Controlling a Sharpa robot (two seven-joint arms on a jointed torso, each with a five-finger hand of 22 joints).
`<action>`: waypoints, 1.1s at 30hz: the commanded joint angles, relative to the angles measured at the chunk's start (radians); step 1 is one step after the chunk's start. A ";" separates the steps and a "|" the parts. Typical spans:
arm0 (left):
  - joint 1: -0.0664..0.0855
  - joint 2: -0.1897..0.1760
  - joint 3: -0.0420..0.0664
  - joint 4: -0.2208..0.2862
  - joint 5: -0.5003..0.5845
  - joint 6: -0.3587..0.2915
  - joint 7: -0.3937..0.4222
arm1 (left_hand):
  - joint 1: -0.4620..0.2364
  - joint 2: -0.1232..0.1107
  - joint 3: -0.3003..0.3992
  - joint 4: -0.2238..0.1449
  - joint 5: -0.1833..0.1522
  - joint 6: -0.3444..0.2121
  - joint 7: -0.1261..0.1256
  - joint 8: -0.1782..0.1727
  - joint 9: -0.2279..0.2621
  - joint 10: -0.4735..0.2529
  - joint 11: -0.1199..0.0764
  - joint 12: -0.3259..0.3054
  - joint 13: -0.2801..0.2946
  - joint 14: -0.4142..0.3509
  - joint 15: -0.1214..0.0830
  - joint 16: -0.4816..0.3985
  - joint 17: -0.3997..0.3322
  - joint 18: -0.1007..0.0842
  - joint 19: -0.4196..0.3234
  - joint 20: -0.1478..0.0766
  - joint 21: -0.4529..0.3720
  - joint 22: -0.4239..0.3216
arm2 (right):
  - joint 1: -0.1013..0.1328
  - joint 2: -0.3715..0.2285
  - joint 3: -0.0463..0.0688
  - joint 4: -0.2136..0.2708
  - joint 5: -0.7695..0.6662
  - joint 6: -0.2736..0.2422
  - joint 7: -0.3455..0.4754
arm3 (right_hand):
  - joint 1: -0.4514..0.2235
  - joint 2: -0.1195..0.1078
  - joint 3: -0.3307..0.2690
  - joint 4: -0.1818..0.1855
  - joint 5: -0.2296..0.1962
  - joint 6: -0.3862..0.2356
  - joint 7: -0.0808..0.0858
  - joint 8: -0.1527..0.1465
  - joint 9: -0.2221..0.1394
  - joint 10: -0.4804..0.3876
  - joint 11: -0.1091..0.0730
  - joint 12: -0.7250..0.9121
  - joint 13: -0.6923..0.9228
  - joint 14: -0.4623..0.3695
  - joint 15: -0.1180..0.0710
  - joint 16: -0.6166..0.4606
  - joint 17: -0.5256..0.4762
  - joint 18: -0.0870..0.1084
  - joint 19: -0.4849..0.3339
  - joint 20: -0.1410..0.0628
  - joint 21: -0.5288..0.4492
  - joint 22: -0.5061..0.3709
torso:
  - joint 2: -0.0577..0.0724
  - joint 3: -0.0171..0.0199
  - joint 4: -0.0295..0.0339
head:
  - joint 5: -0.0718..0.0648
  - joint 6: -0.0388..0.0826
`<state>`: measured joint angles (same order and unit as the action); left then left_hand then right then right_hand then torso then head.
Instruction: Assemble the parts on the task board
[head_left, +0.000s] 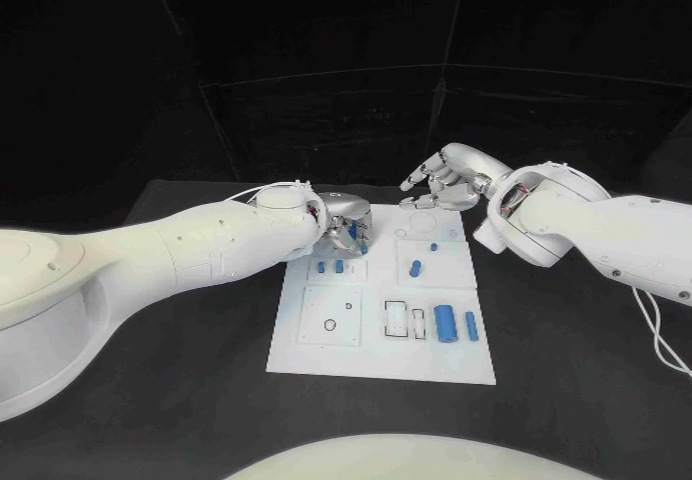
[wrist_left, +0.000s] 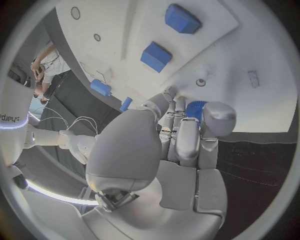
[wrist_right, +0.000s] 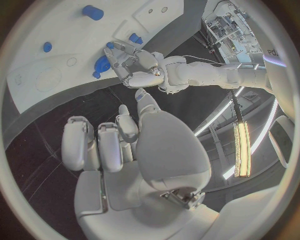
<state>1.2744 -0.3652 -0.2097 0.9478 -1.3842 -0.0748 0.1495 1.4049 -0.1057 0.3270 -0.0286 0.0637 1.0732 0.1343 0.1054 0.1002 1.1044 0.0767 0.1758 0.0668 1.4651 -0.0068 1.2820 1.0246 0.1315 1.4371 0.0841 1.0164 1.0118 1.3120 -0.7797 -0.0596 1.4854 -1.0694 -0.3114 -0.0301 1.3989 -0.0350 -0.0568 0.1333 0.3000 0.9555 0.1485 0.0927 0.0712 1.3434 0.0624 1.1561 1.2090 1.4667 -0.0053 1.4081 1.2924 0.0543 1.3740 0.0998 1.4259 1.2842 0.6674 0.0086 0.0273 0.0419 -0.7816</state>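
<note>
A small blue plastic part (wrist_left: 195, 109) is held in the silver left hand (head_left: 343, 226) at the upper-left corner of the flat white task board (head_left: 378, 362), at frame centre.

The silver right hand (head_left: 450, 180) is seen off the board's upper edge, fingers curled on nothing. Bare black table (head_left: 577, 370) is left around the board's lower edges.

The task board (head_left: 382, 350) lies mid-table (head_left: 577, 400), parts (head_left: 446, 321) on it.

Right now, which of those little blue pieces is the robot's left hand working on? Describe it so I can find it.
Start at the white task board on the black table, then its far left corner, where the silver left hand reaches down. The blue part sits between its fingertips; the other blue pieces lie untouched.
</note>
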 joint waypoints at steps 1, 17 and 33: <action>-0.010 0.002 -0.005 0.000 -0.007 0.035 -0.010 | -0.016 -0.010 0.009 -0.002 0.003 -0.032 0.001 -0.021 -0.009 -0.002 0.003 -0.014 -0.002 0.018 -0.004 0.003 -0.006 -0.014 0.001 0.001 0.005 0.003 | 0.002 0.001 0.001 0.001 0.000 0.004 0.002 | 0.001 0.009 -0.004 -0.002 0.003 0.006 0.001 0.005 -0.001 -0.005 -0.002 -0.002 0.001 0.047 -0.008 -0.005 0.001 0.012 -0.007 -0.001 -0.004 0.000 | 0.000 0.0001 0.0006 | 0.000 0.001; -0.011 0.004 -0.005 0.010 -0.007 0.029 -0.012 | -0.027 -0.020 0.014 -0.009 0.003 -0.039 0.000 -0.034 -0.020 -0.013 0.008 -0.038 0.000 0.014 0.000 0.006 -0.022 -0.014 -0.002 0.005 0.007 0.009 | 0.002 0.000 0.001 0.002 0.000 0.004 0.001 | 0.002 0.009 -0.004 -0.002 0.004 0.007 0.001 0.005 -0.001 -0.005 -0.002 -0.002 0.001 0.047 -0.008 -0.005 0.000 0.012 -0.008 -0.001 -0.004 0.000 | 0.000 0.0003 0.0003 | -0.002 -0.001; -0.013 0.008 -0.005 0.001 -0.007 0.046 -0.040 | -0.013 0.019 0.069 -0.023 0.001 0.046 -0.002 -0.010 -0.012 0.062 -0.006 -0.033 0.007 0.012 -0.011 0.015 -0.039 -0.020 0.004 -0.002 0.045 0.052 | 0.002 -0.001 0.001 0.003 0.000 0.005 0.001 | 0.002 0.009 -0.004 -0.002 0.004 0.007 0.000 0.006 -0.001 -0.005 -0.002 -0.001 0.002 0.047 -0.008 -0.005 0.001 0.012 -0.007 -0.001 -0.003 0.001 | 0.000 -0.0001 0.0004 | -0.003 -0.005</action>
<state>1.2715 -0.3576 -0.2087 0.9511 -1.3819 -0.0760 0.1402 1.3930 -0.0964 0.3921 -0.0505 0.0637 1.1124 0.1328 0.0931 0.0872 1.1593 0.0699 0.1376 0.0746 1.4675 -0.0091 1.2926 0.9872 0.1317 1.4370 0.0842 1.0582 1.0622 1.3121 -0.7806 -0.0595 1.4863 -1.0694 -0.3108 -0.0310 1.3990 -0.0350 -0.0568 0.1333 0.2999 0.9555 0.1485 0.0927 0.0712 1.3434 0.0624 1.1561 1.2090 1.4667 -0.0053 1.4081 1.2922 0.0544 1.3740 0.0998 1.4259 1.2842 0.6676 0.0088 0.0275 0.0382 -0.7854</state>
